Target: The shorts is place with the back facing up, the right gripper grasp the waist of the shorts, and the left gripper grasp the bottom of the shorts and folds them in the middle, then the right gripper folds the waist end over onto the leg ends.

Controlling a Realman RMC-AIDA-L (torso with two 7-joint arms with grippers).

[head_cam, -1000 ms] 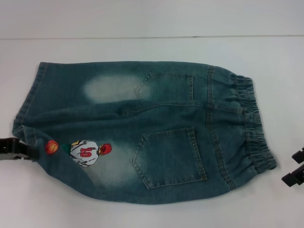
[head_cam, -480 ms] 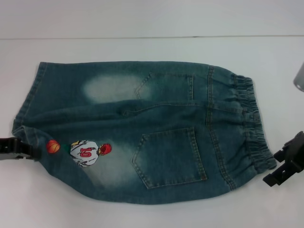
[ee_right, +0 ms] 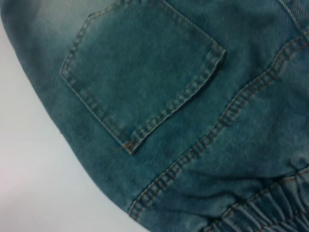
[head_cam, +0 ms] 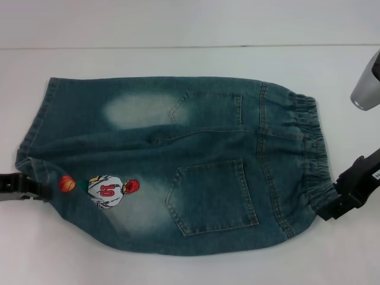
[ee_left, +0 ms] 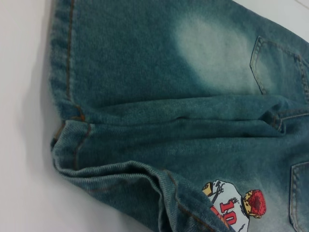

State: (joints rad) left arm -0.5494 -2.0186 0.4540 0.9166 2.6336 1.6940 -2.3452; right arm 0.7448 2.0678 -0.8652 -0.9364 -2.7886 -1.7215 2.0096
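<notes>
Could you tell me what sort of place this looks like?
Probably a robot test bench: a plain white tabletop, bare but for blue-green washed denim shorts between two black grippers, left and right.

A plain white table (head_cam: 178, 270) fills the head view from the near edge to the far one, smooth and without marks on its bare parts. Along its far edge a thin dark line (head_cam: 178, 46) runs straight across from side to side. Beyond that line stands a pale, flat wall (head_cam: 178, 21). In both wrist views the same white table shows as bare surface.
</notes>
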